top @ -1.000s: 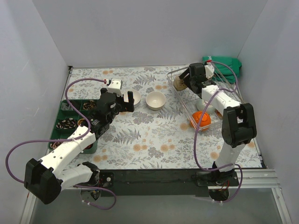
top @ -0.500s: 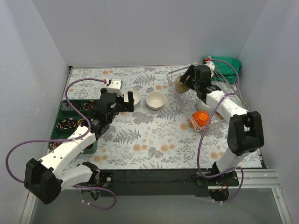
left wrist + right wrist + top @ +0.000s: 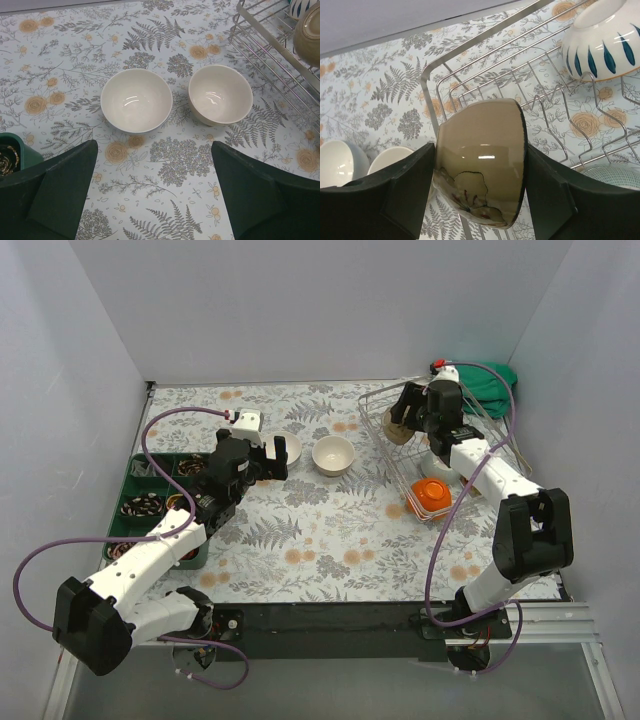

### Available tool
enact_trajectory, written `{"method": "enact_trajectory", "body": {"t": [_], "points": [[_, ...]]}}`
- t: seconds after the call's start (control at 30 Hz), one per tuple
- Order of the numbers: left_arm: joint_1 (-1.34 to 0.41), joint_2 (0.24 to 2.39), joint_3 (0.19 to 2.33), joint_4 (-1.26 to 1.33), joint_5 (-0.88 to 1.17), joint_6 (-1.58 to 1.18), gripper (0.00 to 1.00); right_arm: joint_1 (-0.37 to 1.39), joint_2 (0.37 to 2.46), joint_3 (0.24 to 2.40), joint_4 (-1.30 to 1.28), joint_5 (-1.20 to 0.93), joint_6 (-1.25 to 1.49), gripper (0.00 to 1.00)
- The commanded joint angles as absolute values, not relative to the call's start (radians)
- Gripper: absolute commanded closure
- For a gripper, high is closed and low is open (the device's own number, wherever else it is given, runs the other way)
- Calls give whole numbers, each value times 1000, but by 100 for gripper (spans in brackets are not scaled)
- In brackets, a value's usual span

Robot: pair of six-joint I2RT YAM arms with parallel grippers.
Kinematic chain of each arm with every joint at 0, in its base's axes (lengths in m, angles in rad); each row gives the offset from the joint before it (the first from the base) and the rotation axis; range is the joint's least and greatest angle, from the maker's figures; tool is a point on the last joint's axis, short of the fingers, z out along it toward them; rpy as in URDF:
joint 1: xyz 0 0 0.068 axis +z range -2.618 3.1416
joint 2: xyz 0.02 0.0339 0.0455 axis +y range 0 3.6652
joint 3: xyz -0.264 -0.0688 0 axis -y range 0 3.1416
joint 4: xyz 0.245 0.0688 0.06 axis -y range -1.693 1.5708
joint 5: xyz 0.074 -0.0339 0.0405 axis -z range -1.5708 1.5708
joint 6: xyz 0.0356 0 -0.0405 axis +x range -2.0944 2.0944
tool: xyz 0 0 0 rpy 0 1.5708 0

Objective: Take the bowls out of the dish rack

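Observation:
My right gripper (image 3: 404,420) is shut on a tan bowl with a dark rim (image 3: 482,157) and holds it on its side above the left end of the silver wire dish rack (image 3: 462,462). The rack also holds an orange bowl (image 3: 432,494), a white bowl with blue stripes (image 3: 602,47) and a pale teal bowl (image 3: 615,177). A white bowl (image 3: 136,100) and a cream bowl (image 3: 220,94) stand upright on the table, left of the rack. My left gripper (image 3: 154,165) is open and empty, high over the table just left of these two bowls.
A green compartment tray (image 3: 150,502) with small items sits at the left edge of the table. A green cloth (image 3: 487,380) lies behind the rack at the back right. The rack's wire rim (image 3: 270,55) is close to the right of the cream bowl.
My right arm has swung right and slightly to the front, carrying the tan bowl a little right over the rack's left end. The left arm has not moved.

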State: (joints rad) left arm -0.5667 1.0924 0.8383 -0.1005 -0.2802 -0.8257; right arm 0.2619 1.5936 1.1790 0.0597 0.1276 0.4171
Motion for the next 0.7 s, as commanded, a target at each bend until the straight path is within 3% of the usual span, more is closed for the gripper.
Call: {"method": "enact_trajectory", "body": {"t": [0.0, 0.67], "points": [[-566, 1095, 825, -90, -279, -815, 2, 256, 1520, 1195, 152, 68, 273, 99], [-566, 1101, 827, -91, -279, -821, 2, 302, 1447, 1189, 115, 43, -27, 99]]}}
